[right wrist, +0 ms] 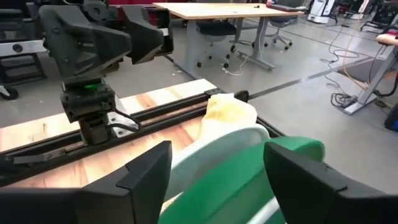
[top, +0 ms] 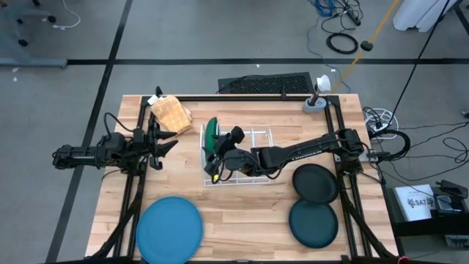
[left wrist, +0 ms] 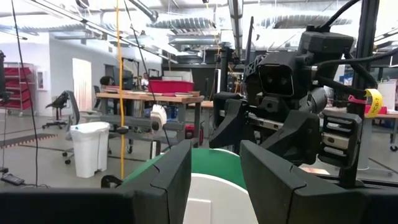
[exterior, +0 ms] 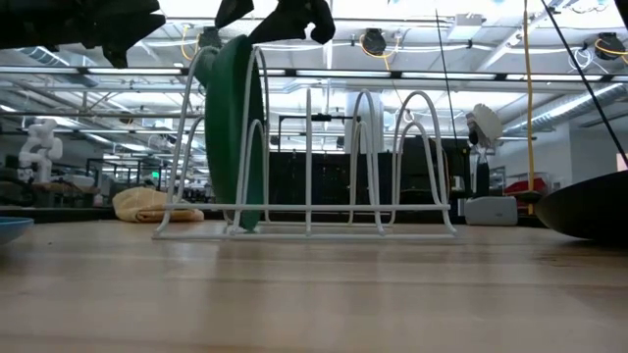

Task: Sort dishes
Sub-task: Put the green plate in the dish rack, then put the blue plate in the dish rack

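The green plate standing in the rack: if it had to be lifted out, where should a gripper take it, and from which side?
Probably by its top rim, coming straight down. The green plate stands on edge in the end slot of the white wire rack, whose hoops flank its faces, leaving only the upper edge free. The right gripper is open just above that edge.

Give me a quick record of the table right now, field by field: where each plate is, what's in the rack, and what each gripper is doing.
Green plate: upright in the left end slot of the white wire rack
Light-blue plate: flat on the table, front left
Black plate: flat, right of the rack
Dark-teal plate: flat, in front of the black one
Right gripper: open, at the green plate's top edge
Left gripper: open, waiting at the left side, holding nothing
Tan woven object: back left
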Controlling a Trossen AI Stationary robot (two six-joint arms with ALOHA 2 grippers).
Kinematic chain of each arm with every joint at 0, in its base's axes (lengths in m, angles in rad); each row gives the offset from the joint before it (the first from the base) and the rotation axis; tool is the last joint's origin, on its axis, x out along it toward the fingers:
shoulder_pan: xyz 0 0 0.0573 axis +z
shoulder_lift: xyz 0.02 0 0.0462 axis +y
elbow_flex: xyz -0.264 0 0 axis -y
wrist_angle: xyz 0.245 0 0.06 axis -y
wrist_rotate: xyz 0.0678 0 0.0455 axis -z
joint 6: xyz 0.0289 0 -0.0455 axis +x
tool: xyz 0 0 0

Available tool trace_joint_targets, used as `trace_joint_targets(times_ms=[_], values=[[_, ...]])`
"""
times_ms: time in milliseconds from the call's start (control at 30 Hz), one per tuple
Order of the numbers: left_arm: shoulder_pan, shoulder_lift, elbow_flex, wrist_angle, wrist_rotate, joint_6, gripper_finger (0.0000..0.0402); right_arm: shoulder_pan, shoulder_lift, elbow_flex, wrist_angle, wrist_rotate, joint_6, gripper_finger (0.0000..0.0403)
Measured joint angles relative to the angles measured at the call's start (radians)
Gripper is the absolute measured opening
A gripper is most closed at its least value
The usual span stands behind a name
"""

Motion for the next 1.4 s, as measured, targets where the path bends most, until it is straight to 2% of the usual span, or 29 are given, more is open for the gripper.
trace_joint_targets(times_ms=[267, 400, 500, 600, 733, 800, 933, 1233, 1400], values=[[0.000, 0.000, 0.000, -0.001, 0.000, 0.000, 0.0148, 0.004, -0.006, 0.000, 0.056, 0.001, -0.026, 0.0272], [0.000, 0.000, 0.000, -0.008, 0.000, 0.001, 0.0148, 0.026, -0.006, 0.000, 0.223, 0.027, -0.213, 0.0267], [0.000, 0.000, 0.000, -0.010, 0.000, 0.001, 0.0148, 0.056, -0.006, 0.000, 0.372, -0.009, -0.386, 0.0262], [0.000, 0.000, 0.000, -0.011, -0.001, 0.002, 0.0148, 0.083, -0.007, 0.000, 0.394, -0.186, -0.428, 0.0257], [0.000, 0.000, 0.000, -0.027, -0.014, 0.008, 0.0148, 0.115, -0.005, 0.000, 0.287, -0.502, -0.281, 0.0247], [0.000, 0.000, 0.000, -0.028, -0.028, 0.010, 0.0148, 0.137, 0.005, 0.000, 0.211, -0.586, -0.231, 0.0241], [0.000, 0.000, 0.000, -0.029, -0.039, 0.008, 0.0148, 0.184, 0.037, -0.001, 0.094, -0.601, -0.266, 0.0228], [0.000, 0.014, 0.000, -0.030, -0.009, -0.061, 0.0148, 0.249, 0.173, 0.003, 0.101, -0.602, -0.465, 0.0213], [0.000, 0.053, 0.000, -0.029, 0.012, -0.133, 0.0148, 0.281, 0.261, 0.074, 0.098, -0.547, -0.544, 0.0212]])
